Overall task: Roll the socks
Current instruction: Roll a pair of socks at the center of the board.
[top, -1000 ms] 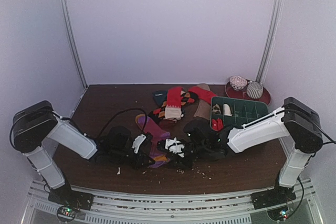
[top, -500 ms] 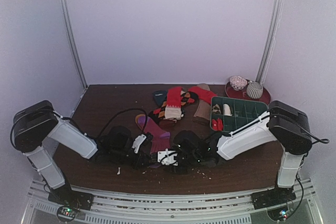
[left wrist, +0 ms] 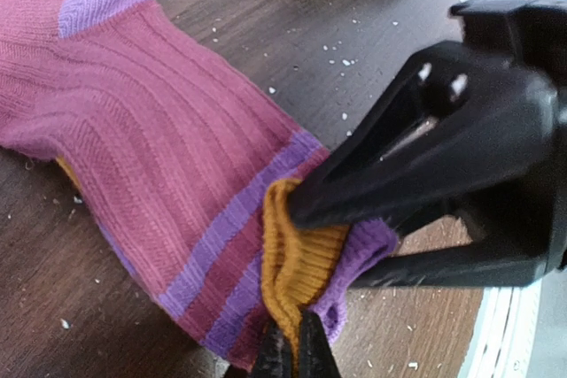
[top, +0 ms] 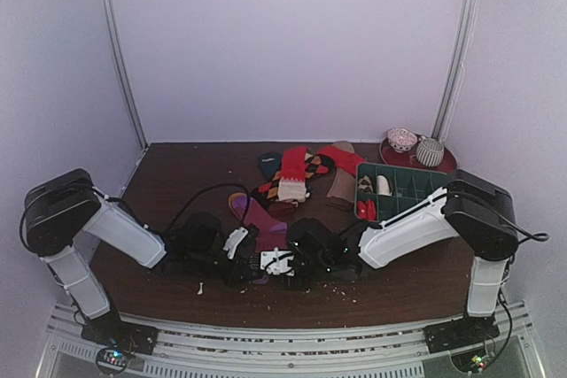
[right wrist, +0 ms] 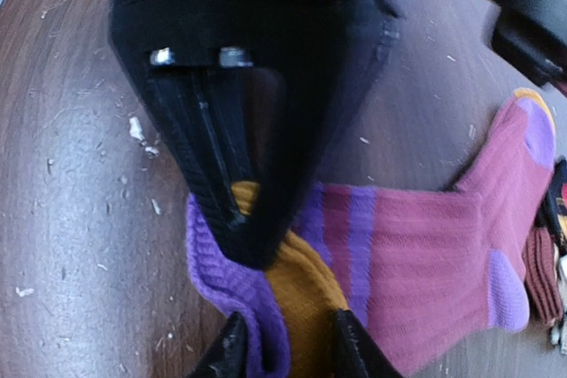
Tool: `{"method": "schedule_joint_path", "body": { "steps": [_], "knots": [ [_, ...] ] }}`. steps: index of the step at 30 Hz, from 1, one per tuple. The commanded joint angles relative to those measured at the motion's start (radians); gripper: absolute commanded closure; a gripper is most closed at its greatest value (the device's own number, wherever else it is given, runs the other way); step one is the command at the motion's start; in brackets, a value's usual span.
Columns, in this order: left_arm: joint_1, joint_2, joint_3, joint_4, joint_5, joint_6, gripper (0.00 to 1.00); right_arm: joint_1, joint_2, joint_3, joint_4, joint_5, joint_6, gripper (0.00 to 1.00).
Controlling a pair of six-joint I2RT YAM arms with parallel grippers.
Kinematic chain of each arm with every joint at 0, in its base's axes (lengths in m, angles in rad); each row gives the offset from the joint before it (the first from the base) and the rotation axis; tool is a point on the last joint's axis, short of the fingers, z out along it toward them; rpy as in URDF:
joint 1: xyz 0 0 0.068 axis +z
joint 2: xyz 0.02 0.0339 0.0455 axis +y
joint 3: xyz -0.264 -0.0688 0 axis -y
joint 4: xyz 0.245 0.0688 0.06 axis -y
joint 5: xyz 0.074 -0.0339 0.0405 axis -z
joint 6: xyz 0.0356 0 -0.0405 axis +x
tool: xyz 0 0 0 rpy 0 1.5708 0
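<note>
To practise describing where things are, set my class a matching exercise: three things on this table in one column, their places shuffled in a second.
Things
1. striped sock
2. green tray
3. red plate

Places
A. far right corner, under two bowls
B. front middle, nearest the arms' bases
C. right side, next to the sock pile

Pairs: 1-B, 2-C, 3-A

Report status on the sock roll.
Left fingers clamped on striped sock cuff, right fingers still open around it. Rest lies flat, not yet rolled. Nothing obstructing.
</note>
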Motion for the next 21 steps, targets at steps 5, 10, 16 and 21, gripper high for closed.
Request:
{"method": "schedule_joint_path", "body": {
  "steps": [5,10,16,21],
  "knots": [
    [-0.002,-0.023,-0.030,-0.123,-0.043,0.043,1.00,-0.067,0.053,0.035,-0.128,-0.173,0.275,0.90],
    [-0.002,-0.241,-0.080,-0.130,-0.235,0.087,0.68,-0.121,-0.009,-0.068,-0.080,-0.395,0.488,0.92],
    [-0.029,-0.582,-0.215,-0.009,-0.347,0.205,0.35,-0.162,0.056,-0.075,-0.010,-0.665,0.864,0.92],
    [-0.159,-0.596,-0.268,0.148,-0.393,0.324,0.35,-0.198,0.122,-0.027,-0.043,-0.752,1.127,0.92]
  ]
}}
